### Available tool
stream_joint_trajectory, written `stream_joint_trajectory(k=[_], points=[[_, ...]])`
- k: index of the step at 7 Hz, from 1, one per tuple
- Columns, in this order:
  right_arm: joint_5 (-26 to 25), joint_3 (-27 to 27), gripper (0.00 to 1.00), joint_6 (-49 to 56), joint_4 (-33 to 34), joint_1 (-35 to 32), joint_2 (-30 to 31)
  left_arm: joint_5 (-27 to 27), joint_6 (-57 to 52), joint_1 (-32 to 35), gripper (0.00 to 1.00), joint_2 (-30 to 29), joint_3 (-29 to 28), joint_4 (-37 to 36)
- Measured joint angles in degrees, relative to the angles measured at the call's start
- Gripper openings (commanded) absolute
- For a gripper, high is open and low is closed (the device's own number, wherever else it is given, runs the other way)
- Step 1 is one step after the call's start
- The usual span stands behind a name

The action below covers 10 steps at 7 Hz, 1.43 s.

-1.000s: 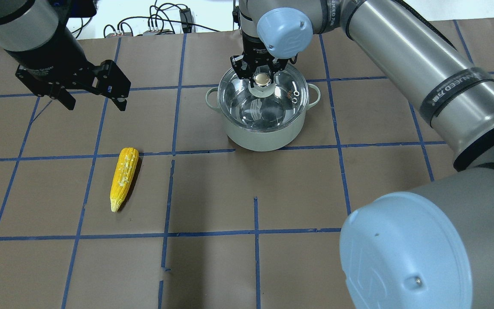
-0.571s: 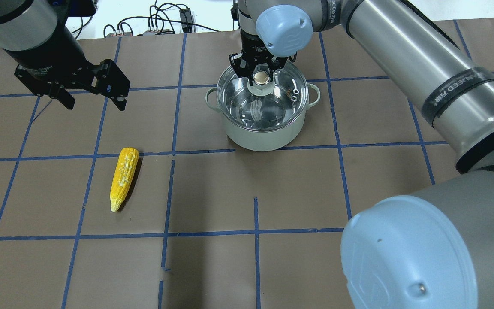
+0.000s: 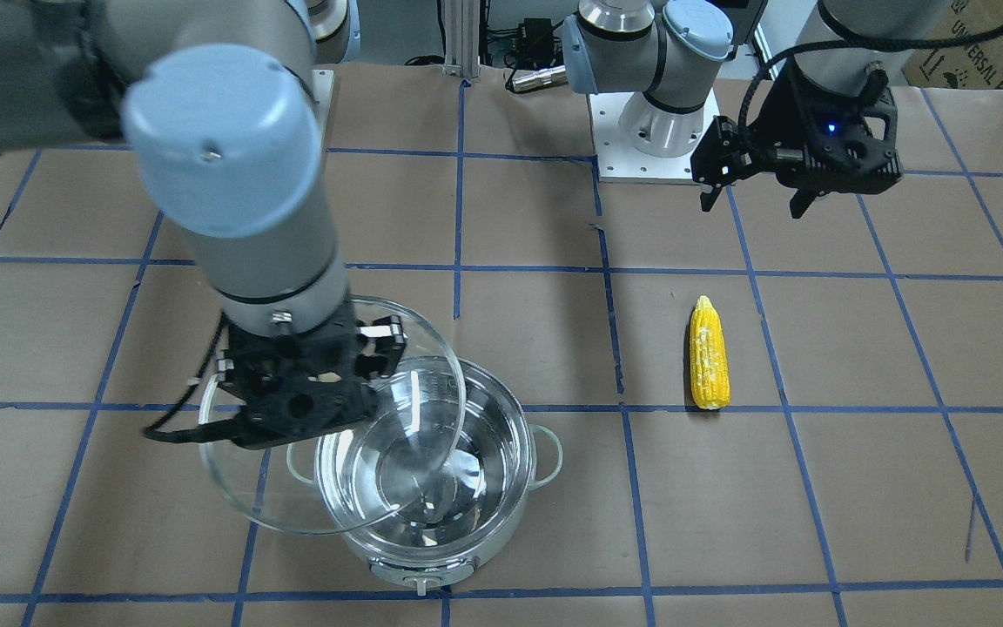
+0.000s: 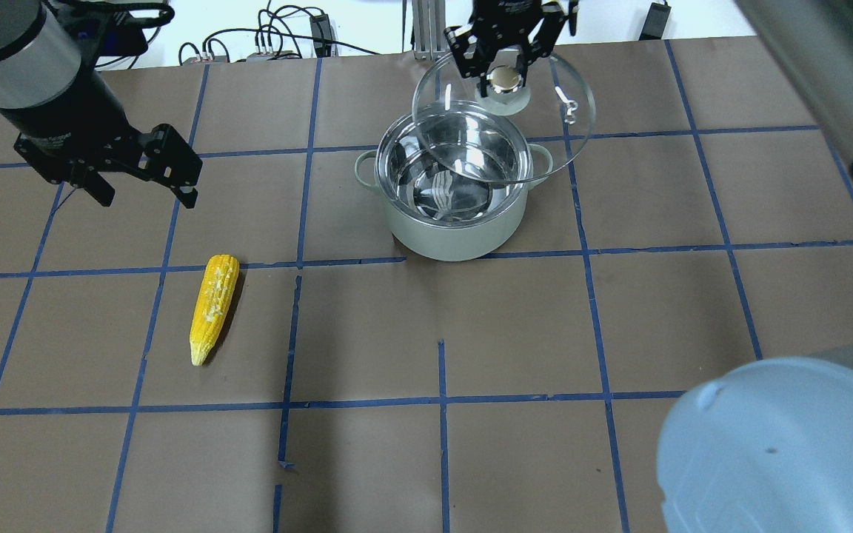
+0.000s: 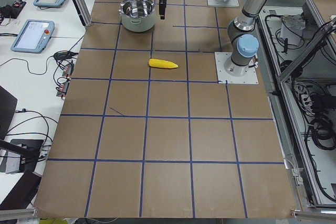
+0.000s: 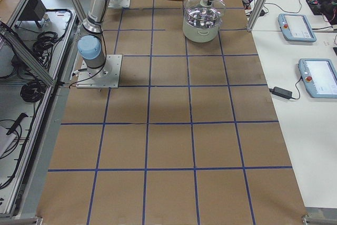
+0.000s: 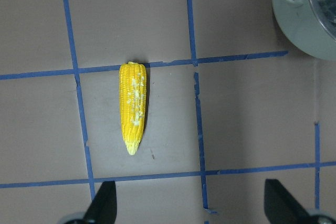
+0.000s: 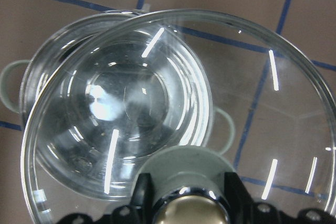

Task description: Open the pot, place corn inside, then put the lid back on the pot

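The pot (image 4: 456, 238) stands open at the back middle of the table, its steel inside empty; it also shows in the front view (image 3: 432, 557). My right gripper (image 4: 504, 74) is shut on the knob of the glass lid (image 4: 545, 141) and holds it tilted above the pot's far right rim. In the front view the lid (image 3: 249, 496) hangs over the pot's side under the gripper (image 3: 310, 392). The right wrist view shows the lid (image 8: 252, 103) with the pot under it. The corn (image 4: 213, 307) lies on the table at the left. My left gripper (image 4: 146, 198) is open and empty above and behind the corn (image 7: 133, 106).
Cables (image 4: 278, 37) lie beyond the table's back edge. My right arm's elbow (image 4: 774, 451) fills the near right corner of the overhead view. The left arm's base plate (image 3: 649, 148) sits at the robot's side of the table. Blue tape lines grid the brown tabletop.
My right gripper has lifted the lid off the pot and carried it up and to the right. My left gripper has shifted a little to the left and nearer the corn.
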State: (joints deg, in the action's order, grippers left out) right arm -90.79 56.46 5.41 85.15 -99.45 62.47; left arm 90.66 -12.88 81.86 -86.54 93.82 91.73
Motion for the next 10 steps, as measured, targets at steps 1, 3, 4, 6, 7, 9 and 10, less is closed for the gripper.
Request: stream_joint_trajectory(k=[1,3,4,6,7,9,10], points=[[-0.1,-0.7,0.09,4.4,-1.7,4.8,1.3,-0.1,-3.9,-2.1,1.00,-0.4,4.5,-4.9],[-0.2,-1.0,0.07,7.9,-2.9,11.2,1.9,-0.2,-8.7,-3.4,1.00,-1.8,14.3,-18.6],[-0.3,-1.0,0.05,8.2,-3.0,12.4,1.7,-0.1,-10.6,-3.6,1.00,-3.6,18.1,-25.0],[-0.1,-0.9,0.05,8.4,-2.8,14.4,1.1,0.0,-11.7,-3.9,1.00,-9.0,23.1,-35.7],[0.1,-0.9,0.05,8.6,-2.8,15.5,0.6,0.1,-11.8,-4.1,1.00,-11.9,24.7,-40.3],[0.2,-0.9,0.05,8.9,-2.9,16.6,0.2,-0.1,-11.9,-5.3,0.77,-17.8,26.7,-47.0],[0.3,-0.8,0.05,8.9,-2.9,16.6,0.1,-0.1,-11.7,-5.8,0.36,-19.9,27.4,-49.4]])
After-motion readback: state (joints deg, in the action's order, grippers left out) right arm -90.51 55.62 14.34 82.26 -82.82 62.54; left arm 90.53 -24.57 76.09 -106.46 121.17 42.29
